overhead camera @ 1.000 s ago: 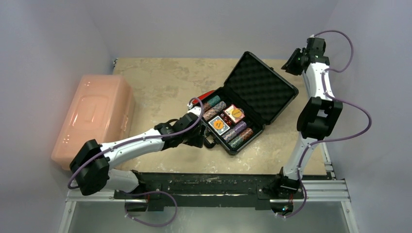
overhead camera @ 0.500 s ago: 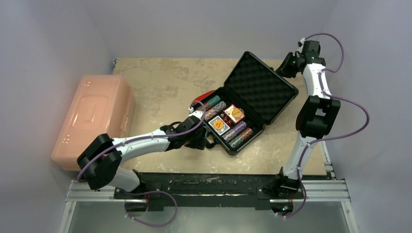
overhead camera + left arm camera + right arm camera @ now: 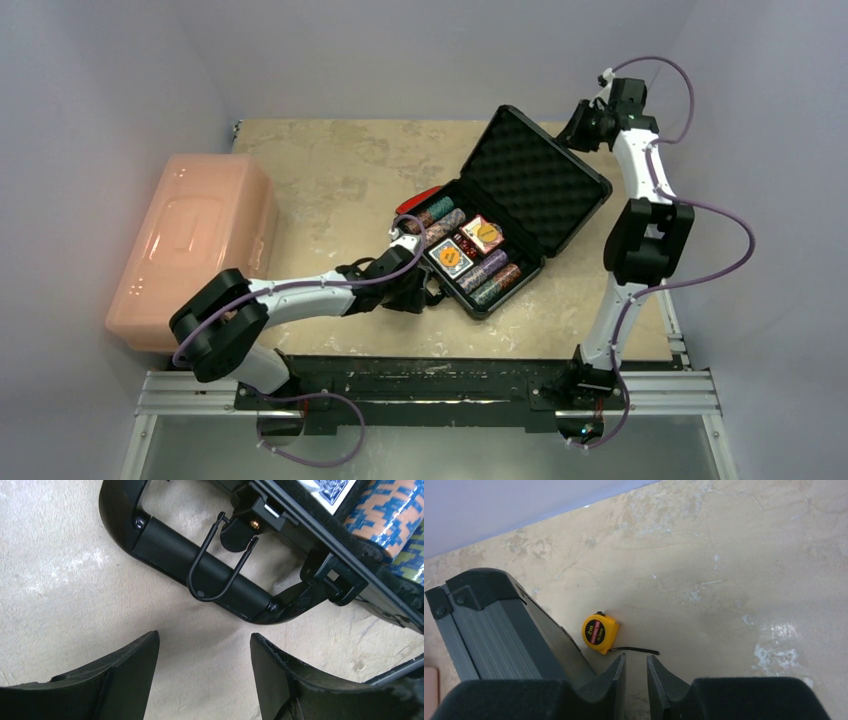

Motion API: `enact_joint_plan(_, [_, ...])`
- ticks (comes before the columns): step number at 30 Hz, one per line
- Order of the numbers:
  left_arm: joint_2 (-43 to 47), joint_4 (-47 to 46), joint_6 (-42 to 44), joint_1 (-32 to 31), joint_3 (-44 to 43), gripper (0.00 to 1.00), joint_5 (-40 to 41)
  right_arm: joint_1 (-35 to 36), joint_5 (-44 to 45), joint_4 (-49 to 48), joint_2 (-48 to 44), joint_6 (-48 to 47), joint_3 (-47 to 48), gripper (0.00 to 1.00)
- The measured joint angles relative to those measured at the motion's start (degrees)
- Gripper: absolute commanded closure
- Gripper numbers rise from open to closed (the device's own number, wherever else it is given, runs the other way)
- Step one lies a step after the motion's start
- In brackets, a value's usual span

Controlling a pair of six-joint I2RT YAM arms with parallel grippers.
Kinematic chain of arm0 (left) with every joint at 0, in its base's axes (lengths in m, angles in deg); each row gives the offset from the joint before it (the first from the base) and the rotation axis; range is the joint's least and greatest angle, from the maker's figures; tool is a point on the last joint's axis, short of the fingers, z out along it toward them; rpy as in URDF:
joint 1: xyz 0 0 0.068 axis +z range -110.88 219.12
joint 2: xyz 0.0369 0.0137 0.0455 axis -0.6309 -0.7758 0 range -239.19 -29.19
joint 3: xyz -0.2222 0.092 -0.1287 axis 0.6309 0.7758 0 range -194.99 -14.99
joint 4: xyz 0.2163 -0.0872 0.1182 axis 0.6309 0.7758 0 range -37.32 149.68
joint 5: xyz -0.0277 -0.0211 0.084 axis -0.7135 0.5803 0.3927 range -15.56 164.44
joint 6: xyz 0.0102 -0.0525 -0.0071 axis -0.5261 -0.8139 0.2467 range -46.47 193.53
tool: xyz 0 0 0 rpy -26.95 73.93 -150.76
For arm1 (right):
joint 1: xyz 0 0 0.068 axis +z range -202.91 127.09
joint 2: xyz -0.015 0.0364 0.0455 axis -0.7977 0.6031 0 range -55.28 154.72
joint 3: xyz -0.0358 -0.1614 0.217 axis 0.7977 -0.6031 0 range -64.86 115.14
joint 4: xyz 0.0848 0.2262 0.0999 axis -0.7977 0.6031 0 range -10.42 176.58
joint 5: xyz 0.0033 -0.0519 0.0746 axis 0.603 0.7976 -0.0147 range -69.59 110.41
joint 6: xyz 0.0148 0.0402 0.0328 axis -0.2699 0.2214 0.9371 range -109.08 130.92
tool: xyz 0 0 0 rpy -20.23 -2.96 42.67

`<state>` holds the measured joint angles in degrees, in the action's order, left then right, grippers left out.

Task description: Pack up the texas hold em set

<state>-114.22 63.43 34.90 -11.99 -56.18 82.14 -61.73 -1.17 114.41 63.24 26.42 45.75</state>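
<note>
The left gripper [image 3: 202, 645] gapes wide and empty, just short of the black plastic carry handle [image 3: 160, 542]. The right gripper [image 3: 634, 667] is pinched almost shut on nothing, behind the raised lid [image 3: 489, 625]. The black rectangular hard case [image 3: 540, 190] lies open on the beige table [image 3: 330, 170], with the chip rolls [image 3: 490, 275] and card decks [image 3: 452, 257] seated inside. Loaded, it is probably heavy and rigid, so push the lid's top edge. A yellow tape measure [image 3: 599, 632] sits just behind the case, and a large pink plastic bin [image 3: 195, 235] stands well to its left.
</note>
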Motion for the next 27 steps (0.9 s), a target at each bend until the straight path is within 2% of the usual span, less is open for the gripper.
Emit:
enact_joint_plan(9, [-1.70, -6.93, -0.98, 0.00, 0.83, 0.34, -0.17, 4.55, -0.26, -1.09, -3.23, -0.20, -1.20, 0.76])
enact_joint_plan(27, [-3.15, -11.23, -1.05, -0.04, 0.83, 0.35, -2.89, 12.17, -2.10, 4.37, -4.57, -0.57, -10.01, 0.78])
